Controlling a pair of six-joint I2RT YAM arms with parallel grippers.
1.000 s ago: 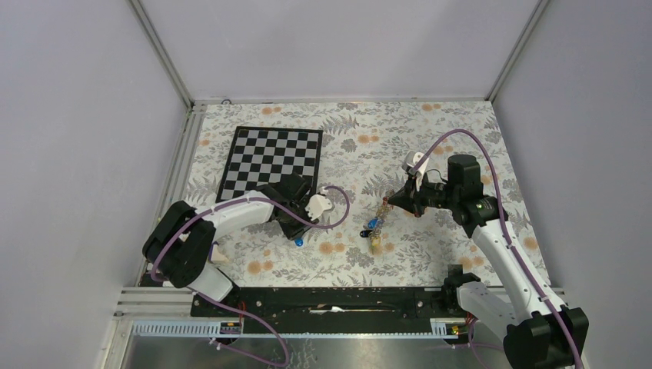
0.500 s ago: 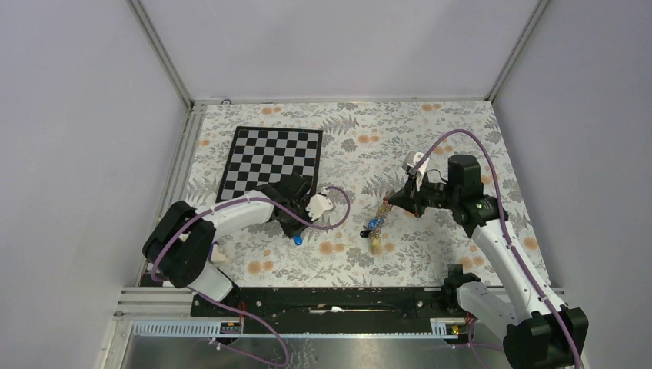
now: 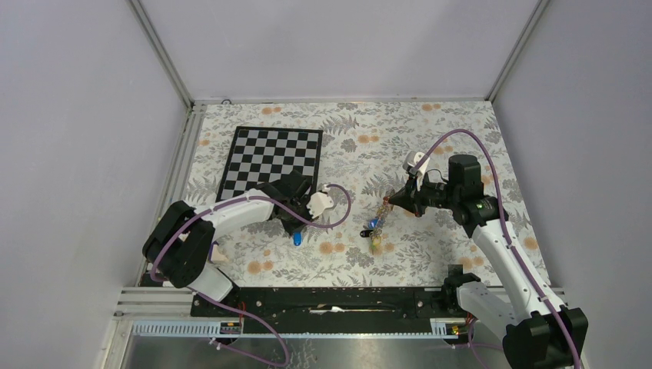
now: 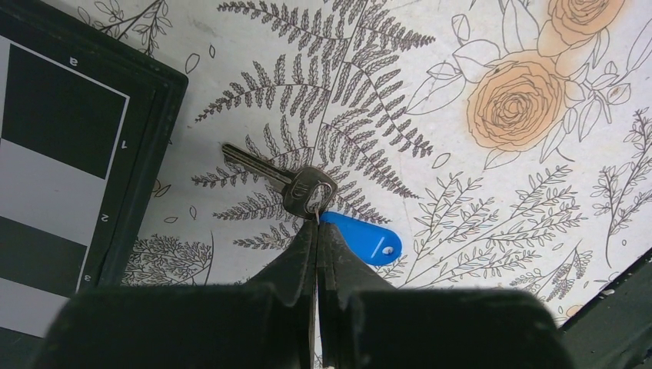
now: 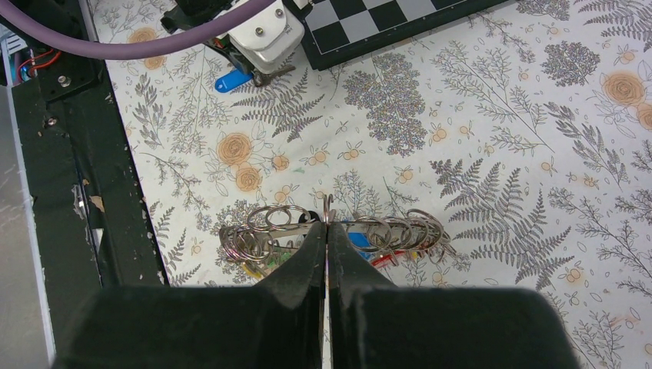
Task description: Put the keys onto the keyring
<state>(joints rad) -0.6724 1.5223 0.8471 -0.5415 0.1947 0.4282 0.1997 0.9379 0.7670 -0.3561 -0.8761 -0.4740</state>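
Floral-covered table [image 3: 430,146] with a chessboard [image 3: 271,157] toward its far left corner. Just off the board's near right corner lies a silver key [image 4: 307,188] with a blue tag [image 4: 361,238]. The left gripper [image 4: 317,227] has its jaws pressed together, tips touching the key's head; whether they grip it cannot be told. Near the table's middle, the right gripper [image 5: 327,227] pinches one loop of the keyring [image 5: 400,229], a chain of metal rings trailing toward the near edge, with coloured keys [image 5: 357,240] hanging on it
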